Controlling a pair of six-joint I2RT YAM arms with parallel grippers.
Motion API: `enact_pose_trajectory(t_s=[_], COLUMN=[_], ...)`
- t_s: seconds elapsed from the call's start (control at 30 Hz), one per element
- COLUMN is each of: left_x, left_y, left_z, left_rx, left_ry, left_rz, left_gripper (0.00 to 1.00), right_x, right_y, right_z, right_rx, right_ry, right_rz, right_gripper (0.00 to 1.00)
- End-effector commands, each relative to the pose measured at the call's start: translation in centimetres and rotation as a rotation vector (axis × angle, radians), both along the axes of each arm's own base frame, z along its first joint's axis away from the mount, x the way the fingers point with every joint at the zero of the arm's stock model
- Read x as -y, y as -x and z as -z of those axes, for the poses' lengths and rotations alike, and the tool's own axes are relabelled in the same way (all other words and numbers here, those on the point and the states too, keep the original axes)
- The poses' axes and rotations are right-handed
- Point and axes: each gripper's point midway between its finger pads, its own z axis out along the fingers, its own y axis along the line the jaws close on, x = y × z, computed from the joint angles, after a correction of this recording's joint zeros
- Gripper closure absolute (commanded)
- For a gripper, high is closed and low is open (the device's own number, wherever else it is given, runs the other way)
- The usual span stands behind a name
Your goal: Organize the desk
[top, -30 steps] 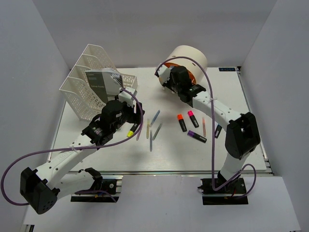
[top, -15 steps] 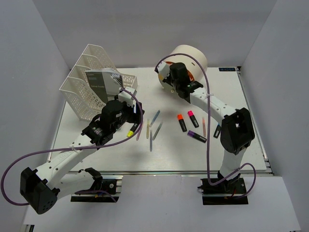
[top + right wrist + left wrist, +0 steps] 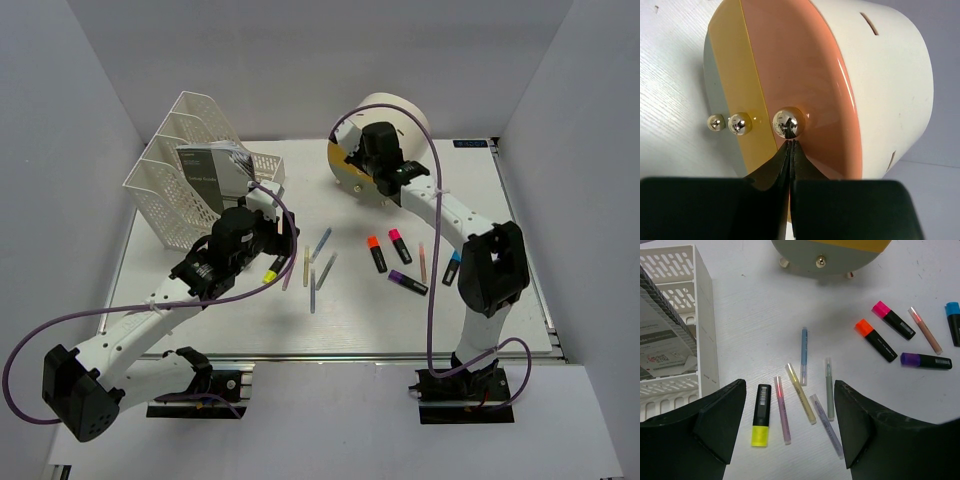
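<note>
Contact between the pinched-closed right hand (image 3: 791, 146) and the drawer unit's (image 3: 880, 75) knob (image 3: 788, 122) is unclear. Left hand (image 3: 789, 405) hangs wide above pens (image 3: 803, 355) before that unit.

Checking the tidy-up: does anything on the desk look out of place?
Yes: pens and highlighters lie scattered at mixed angles on the desk, in front of the file rack and the drawer unit.

1. The right hand (image 3: 791, 146) has moved up and to the right in the overhead view, closer against the drawer unit (image 3: 400, 110).
2. The unit's grey and yellow fronts now show left of the hand.
3. The right elbow (image 3: 490, 265) shifted up-left, baring the cap of a blue marker (image 3: 453, 266).
</note>
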Motion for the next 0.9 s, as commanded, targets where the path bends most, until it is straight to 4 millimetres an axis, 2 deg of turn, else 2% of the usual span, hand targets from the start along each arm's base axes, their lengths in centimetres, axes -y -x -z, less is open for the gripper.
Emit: enact_pose_trajectory(t_s=[0.0, 0.07, 0.1, 0.13, 0.17, 0.2, 0.23, 0.3, 0.33, 0.37, 0.4, 0.43, 0.47, 0.5, 0.53, 0.57, 0.6, 0.63, 0.67, 0.7, 0.73, 0.77, 0.8, 0.83, 0.87], left_x=[-0.1, 0.1, 0.2, 0.6, 0.8, 1.0, 1.4, 2.4, 3.2, 3.6, 4.5, 5.2, 6.4, 7.1, 7.8, 8.5, 9.1, 9.7, 10.9, 11.5, 12.2, 12.8, 13.9, 14.1, 14.9], left_y=[-0.1, 0.0, 0.1, 0.2, 0.3, 0.4, 0.7, 0.8, 0.9, 0.8, 1.1, 0.8, 0.6, 0.4, -0.2, -0.8, -1.3, -2.0, -3.1, -3.6, -5.0, -5.6, -6.4, -7.5, -8.4], left_z=[-0.4, -0.5, -0.6, -0.7, -0.6, -0.7, -0.3, -0.1, 0.1, 0.1, 0.4, 1.3, 0.0, -0.2, 0.4, -0.4, -0.4, -1.1, -1.0, -1.0, 0.5, 0.5, -0.7, -0.8, 0.8], left_rx=[0.022, 0.026, 0.029, 0.035, 0.036, 0.037, 0.024, 0.018, 0.013, 0.005, -0.03, -0.067, -0.05, -0.076, -0.099, -0.096, -0.119, -0.104, -0.12, -0.144, -0.179, -0.19, -0.193, -0.195, -0.233], left_ry=[0.004, 0.013, 0.017, 0.032, 0.036, 0.044, 0.055, 0.089, 0.115, 0.138, 0.173, 0.174, 0.222, 0.258, 0.269, 0.298, 0.333, 0.363, 0.374, 0.405, 0.401, 0.417, 0.461, 0.48, 0.482], left_rz=[-0.003, 0.009, 0.017, 0.038, 0.052, 0.063, 0.085, 0.117, 0.151, 0.153, 0.18, 0.19, 0.228, 0.226, 0.226, 0.224, 0.21, 0.213, 0.215, 0.205, 0.186, 0.181, 0.187, 0.174, 0.162], left_gripper=[0.19, 0.19, 0.19, 0.19, 0.19, 0.19, 0.19, 0.2, 0.21, 0.22, 0.25, 0.27, 0.3, 0.33, 0.39, 0.45, 0.49, 0.56, 0.6, 0.63, 0.7, 0.73, 0.74, 0.75, 0.76], right_x=[0.3, -0.8, -1.3, -2.7, -3.6, -4.1, -5.0, -5.2, -4.9, -4.0, -3.7, -3.7, -2.1, -1.9, -1.3, 0.4, 0.5, 1.5, 2.7, 2.5, 3.5, 3.6, 4.7, 5.0, 5.0], right_y=[-0.6, 0.5, 1.6, 3.3, 5.1, 6.4, 8.0, 11.4, 12.2, 13.8, 14.4, 15.4, 15.8, 16.4, 17.0, 16.5, 17.7, 17.7, 17.4, 18.9, 18.9, 19.4, 19.4, 20.0, 20.5], right_z=[-2.3, -2.5, -1.9, -1.2, -2.8, -2.8, -3.4, -4.1, -4.5, -4.4, -4.4, -4.5, -4.9, -5.0, -5.4, -5.3, -4.3, -4.2, -4.9, -3.6, -3.8, -3.6, -3.8, -3.1, -3.2], right_rx=[0.029, -0.003, -0.054, -0.112, -0.118, -0.149, -0.177, -0.262, -0.274, -0.318, -0.332, -0.351, -0.363, -0.396, -0.411, -0.444, -0.503, -0.52, -0.49, -0.582, -0.577, -0.606, -0.617, -0.634, -0.64], right_ry=[-0.032, -0.067, -0.077, -0.136, -0.19, -0.231, -0.293, -0.435, -0.483, -0.561, -0.6, -0.639, -0.696, -0.731, -0.76, -0.827, -0.87, -0.92, -0.964, -1.031, -1.067, -1.092, -1.138, -1.159, -1.173], right_rz=[-0.014, -0.081, -0.129, -0.215, -0.283, -0.323, -0.387, -0.429, -0.428, -0.396, -0.389, -0.402, -0.352, -0.352, -0.34, -0.27, -0.292, -0.27, -0.266, -0.275, -0.266, -0.285, -0.291, -0.297, -0.325], right_gripper=[1.0, 1.0, 1.0, 1.0, 1.0, 0.99, 0.9, 0.72, 0.55, 0.45, 0.33, 0.23, 0.22, 0.22, 0.24, 0.28, 0.35, 0.6, 0.73, 0.93, 1.0, 1.0, 1.0, 1.0, 1.0])
